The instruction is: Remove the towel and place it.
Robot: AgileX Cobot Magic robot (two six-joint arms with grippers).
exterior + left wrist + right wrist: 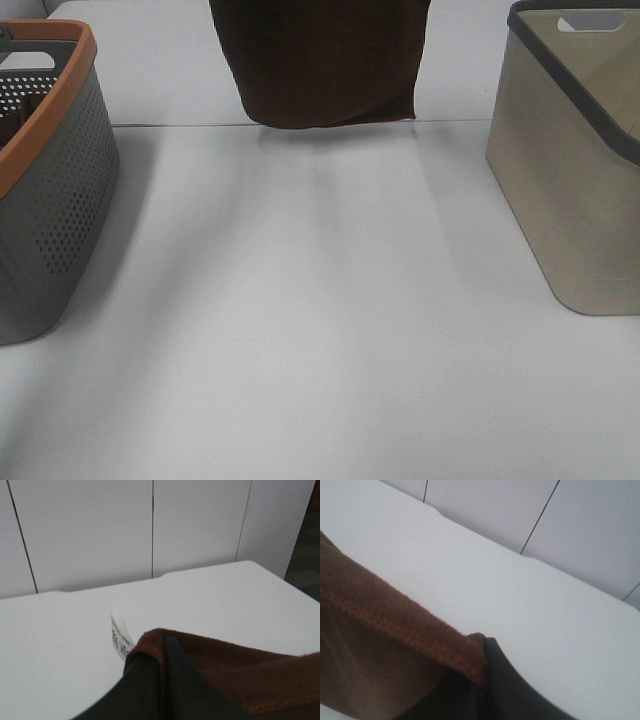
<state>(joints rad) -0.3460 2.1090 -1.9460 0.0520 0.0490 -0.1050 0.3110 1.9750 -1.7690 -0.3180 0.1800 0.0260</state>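
Your towel [325, 60] reads deep chocolate brown from above; up close it is a warmer rust brown with an orange-brown stitched hem. Its care label [119, 637] is white with fine dark print. The left claw [161, 655] and right claw [481, 677] are black. On your left, the grey basket [60, 200] is dotted with rows of small holes under an orange rim. On your right, the beige basket [560, 180] is plain, with a dark grey rim. The surface [320, 330] is white.

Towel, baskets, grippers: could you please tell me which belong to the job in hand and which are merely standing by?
In the job: brown towel, left gripper, right gripper, both shut on it.
Standing by: grey basket, beige basket, table.
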